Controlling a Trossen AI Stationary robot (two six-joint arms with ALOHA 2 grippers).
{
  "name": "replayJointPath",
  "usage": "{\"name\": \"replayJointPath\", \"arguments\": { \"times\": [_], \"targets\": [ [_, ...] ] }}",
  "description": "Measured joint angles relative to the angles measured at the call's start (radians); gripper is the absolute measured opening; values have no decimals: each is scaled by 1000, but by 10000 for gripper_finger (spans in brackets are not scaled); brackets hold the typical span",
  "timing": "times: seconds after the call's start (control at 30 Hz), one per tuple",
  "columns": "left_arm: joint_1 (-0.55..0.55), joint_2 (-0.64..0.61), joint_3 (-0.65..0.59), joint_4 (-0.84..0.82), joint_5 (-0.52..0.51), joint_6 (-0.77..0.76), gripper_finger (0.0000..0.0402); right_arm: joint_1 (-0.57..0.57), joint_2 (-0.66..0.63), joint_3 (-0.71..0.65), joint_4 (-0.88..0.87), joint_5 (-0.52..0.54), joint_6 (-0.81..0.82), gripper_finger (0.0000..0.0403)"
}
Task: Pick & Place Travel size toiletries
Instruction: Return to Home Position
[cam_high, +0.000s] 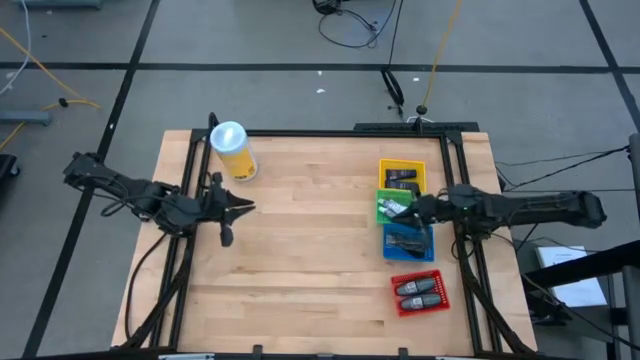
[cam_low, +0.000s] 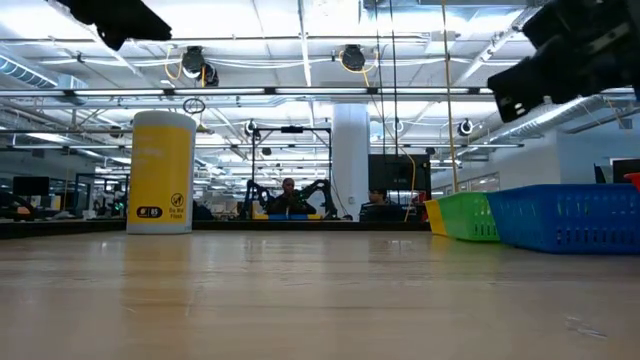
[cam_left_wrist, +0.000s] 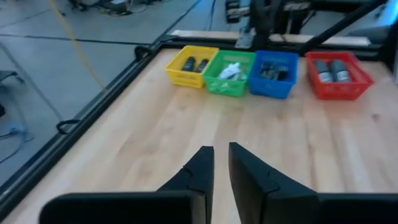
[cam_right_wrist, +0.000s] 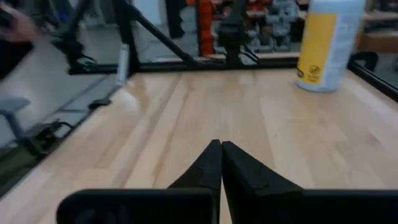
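Travel size toiletries (cam_high: 418, 290) all lying inside 4 trays, row running along tabletop (cam_high: 300, 260) right edge: yellow tray (cam_left_wrist: 186, 79), green tray (cam_left_wrist: 227, 87), blue tray (cam_left_wrist: 270, 89), red tray (cam_left_wrist: 339, 90). Nothing loose showing elsewhere except a yellow canister with a white lid.

Right gripper (cam_high: 405, 210) nearer, hovering over green and blue trays, fingers pressing together, holding nothing.

Left gripper (cam_high: 238, 207) waiting near left edge, pointing toward trays, well apart; fingers barely parting, slim gap, holding nothing.

Judging: only retreat remaining.

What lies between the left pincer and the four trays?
Nothing but bare tabletop: the high view shows plain wood from the left pincer to the trays.
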Motion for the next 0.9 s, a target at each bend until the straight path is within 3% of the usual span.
{"name": "replayJointPath", "arguments": {
  "times": [0.13,0.27,0.4,0.67,0.83,0.9],
  "targets": [
    [8,-17,-32,2,-18,-2,28,-26,-164,-71,-31,-65,14,3],
    [46,-84,-140,49,-17,-28,4,-38,-294,-150,-35,-97,27,1],
    [93,-199,-254,122,-1,-31,10,-45,-381,-209,-26,-119,50,1],
    [190,-495,-440,158,122,45,7,-44,-420,-240,-43,-116,99,3],
    [221,-695,-542,155,266,117,3,-44,-420,-242,-40,-117,121,2],
    [231,-707,-580,190,315,152,3,-44,-418,-242,-39,-117,116,3]
  ]
}}
